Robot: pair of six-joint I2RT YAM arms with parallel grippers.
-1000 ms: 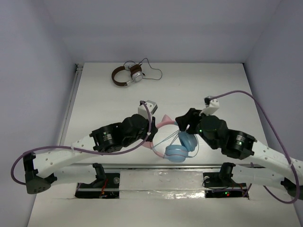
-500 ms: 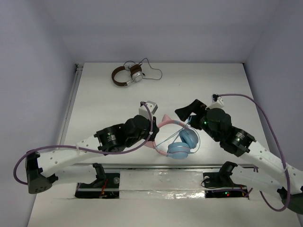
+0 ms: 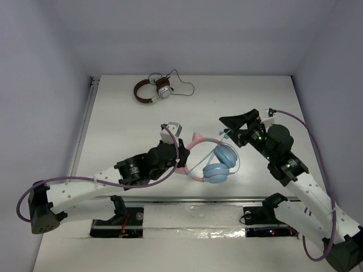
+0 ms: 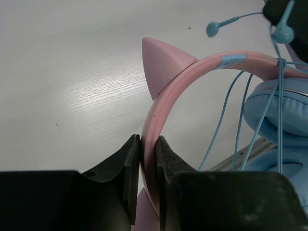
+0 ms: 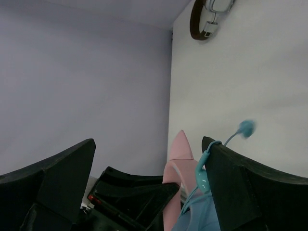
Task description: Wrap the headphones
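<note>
**A:** Where are the headphones point(image 3: 218, 164)?

**B:** Near the middle of the surface point(image 3: 125, 124). My left tool point(image 4: 147, 144) is clamped on the pink headband point(image 4: 192, 70) to steady it. The right tool point(image 5: 148, 142) has its jaws apart, with the cable point(image 4: 219, 130) draped over one finger, ready for winding, I judge.
</note>
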